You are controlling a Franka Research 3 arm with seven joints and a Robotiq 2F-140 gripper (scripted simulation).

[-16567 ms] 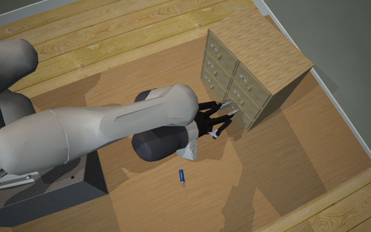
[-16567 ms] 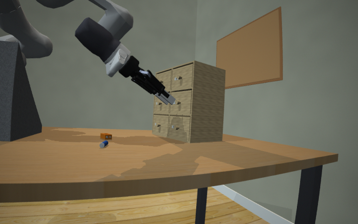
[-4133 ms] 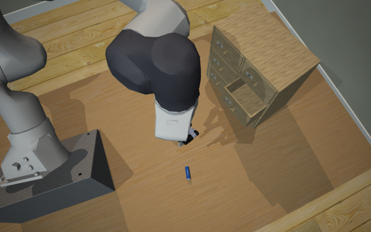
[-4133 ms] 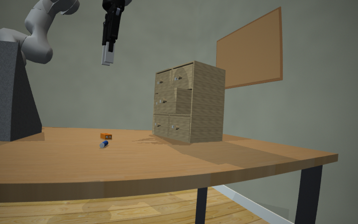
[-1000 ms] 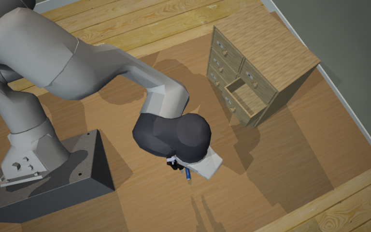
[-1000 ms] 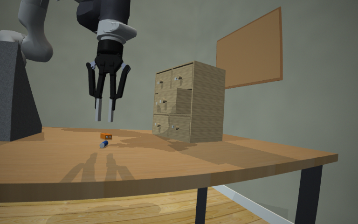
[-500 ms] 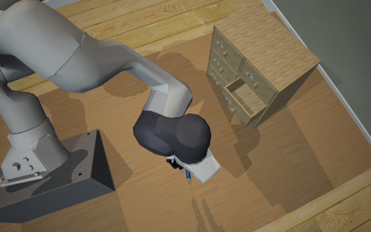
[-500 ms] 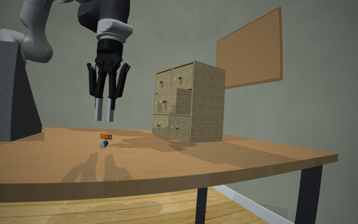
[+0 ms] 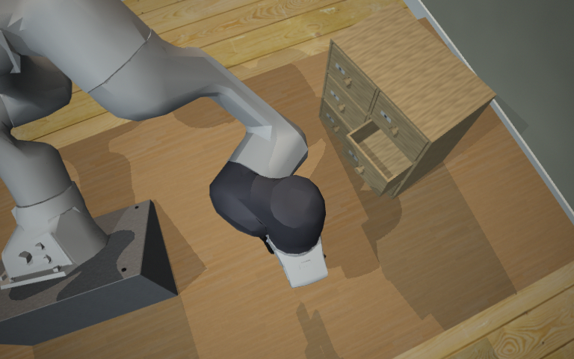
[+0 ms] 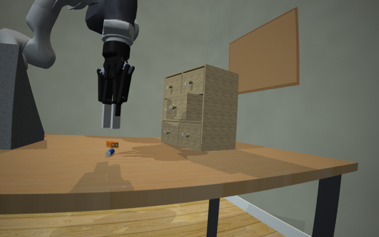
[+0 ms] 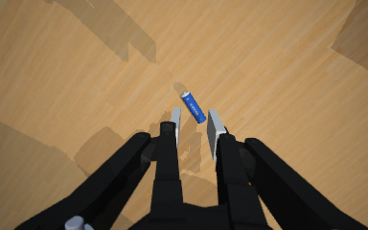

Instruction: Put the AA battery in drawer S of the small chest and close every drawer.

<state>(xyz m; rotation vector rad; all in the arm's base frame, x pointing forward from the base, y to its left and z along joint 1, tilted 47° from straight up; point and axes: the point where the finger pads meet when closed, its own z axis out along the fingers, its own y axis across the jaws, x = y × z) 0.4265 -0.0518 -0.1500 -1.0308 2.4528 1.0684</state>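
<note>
Blue, rigid, light and apt to roll, the cylindrical AA battery [image 10: 110, 152] [image 11: 194, 107] wanted our grip mid-barrel; above it, our black two-finger gripper [image 10: 111, 128] [image 11: 194, 120] hung slightly open, holding nothing.

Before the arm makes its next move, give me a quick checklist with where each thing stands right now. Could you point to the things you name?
1. Blue battery [image 10: 110, 152] [image 11: 194, 107] lying on the table: ok.
2. Gripper [image 10: 111, 128] [image 11: 194, 120] fingers apart with nothing between them: ok.
3. Finger pads lined up with the battery's length: not ok, it lies slanted between their directions in the wrist view.
4. Orange block [image 10: 111, 144] resting on the table, apart from the battery: ok.
5. A middle-row drawer [image 9: 367, 162] [image 10: 176, 107] pulled out to receive it: ok.
6. That drawer's label reads S: cannot tell, too small.
</note>
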